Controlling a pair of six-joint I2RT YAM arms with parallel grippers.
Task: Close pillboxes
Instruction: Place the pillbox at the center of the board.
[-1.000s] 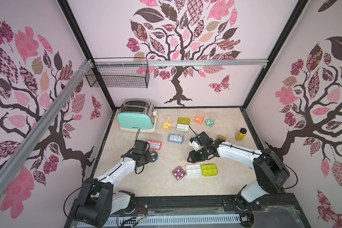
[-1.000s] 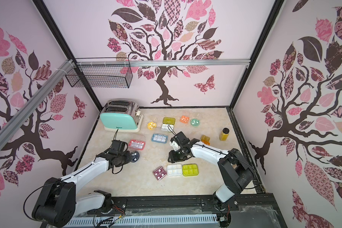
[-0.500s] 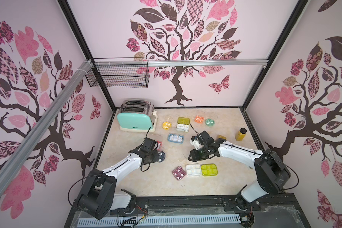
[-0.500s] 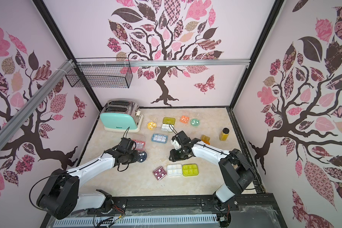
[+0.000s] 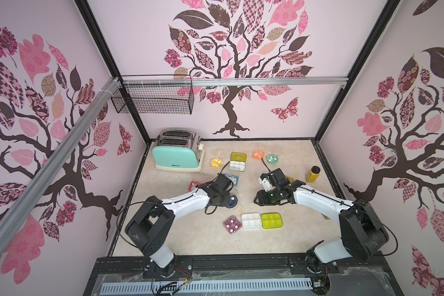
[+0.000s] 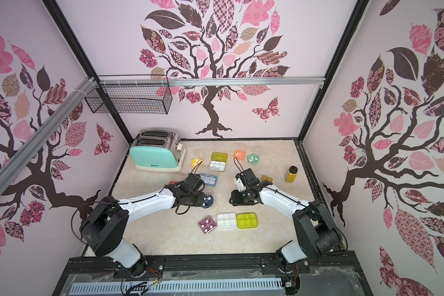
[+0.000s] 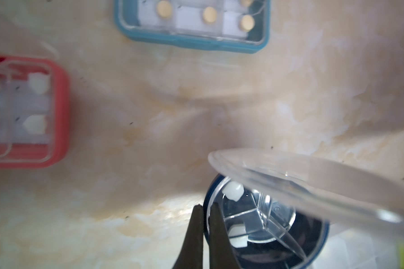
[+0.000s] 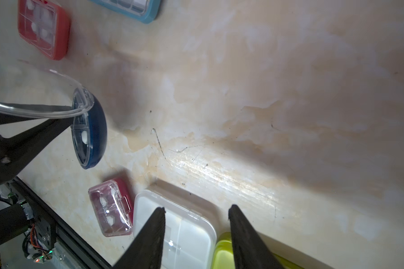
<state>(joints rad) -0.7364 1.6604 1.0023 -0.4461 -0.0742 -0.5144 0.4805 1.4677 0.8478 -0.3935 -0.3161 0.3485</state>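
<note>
The round navy pillbox (image 5: pixel 232 200) (image 7: pixel 278 235) is held tilted above mid-table with its clear lid (image 7: pixel 313 184) tilted up and open. My left gripper (image 5: pixel 224 197) (image 7: pixel 206 207) is shut, its tips gripping the navy rim under the lid; the right wrist view shows the same navy pillbox (image 8: pixel 91 132). My right gripper (image 5: pixel 257 201) (image 8: pixel 196 210) is open and holds nothing, hanging over the white pillbox (image 5: pixel 251 220) (image 8: pixel 184 223). Either side of that one lie the yellow-green pillbox (image 5: pixel 271 220) and the maroon one (image 5: pixel 232 224). A blue pillbox (image 5: pixel 233 179) and a pink one (image 5: pixel 194 185) lie behind the left gripper.
At the back stand a mint toaster (image 5: pixel 176 153), a yellow round box (image 5: pixel 216 162), an olive-lidded white box (image 5: pixel 237 161), an orange box (image 5: pixel 259 153) and a mint round box (image 5: pixel 272 158). An amber bottle (image 5: pixel 312 174) and a small orange block (image 5: pixel 290 178) sit behind the right arm.
My left gripper has moved right toward the table's middle, and the navy pillbox has been carried right with it. The right gripper's jaws have narrowed slightly; that arm shifted a little to the right.
</note>
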